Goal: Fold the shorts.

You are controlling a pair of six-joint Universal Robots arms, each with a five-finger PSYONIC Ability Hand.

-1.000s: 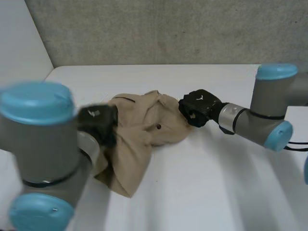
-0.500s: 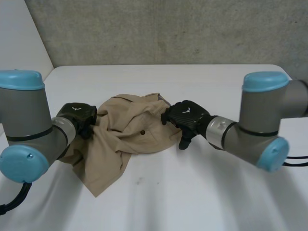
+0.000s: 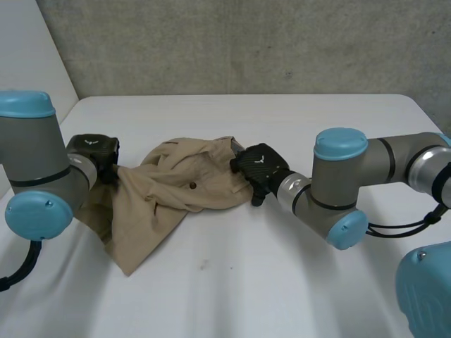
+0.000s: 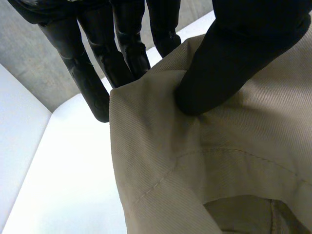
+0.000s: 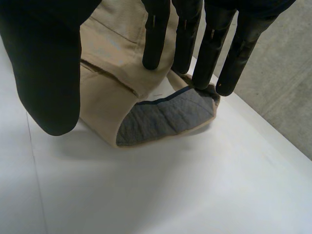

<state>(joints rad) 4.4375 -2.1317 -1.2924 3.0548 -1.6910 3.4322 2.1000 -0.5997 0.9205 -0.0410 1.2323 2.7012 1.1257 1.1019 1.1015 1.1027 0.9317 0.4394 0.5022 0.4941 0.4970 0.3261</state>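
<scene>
Shorts of crumpled beige twill (image 3: 176,204) on white table (image 3: 268,282), left hand (image 4: 229,53) pinching a folded edge, right hand (image 5: 44,63) spread, straight fingers over grey-lined flap, bare table beyond.

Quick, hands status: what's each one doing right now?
Left hand: shut on the shorts, pinching an edge.
Right hand: open, fingers straight above the shorts' other edge.

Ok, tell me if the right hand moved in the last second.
Yes. The right hand has slid toward the robot's left, away from the far right corner of the white table.
</scene>
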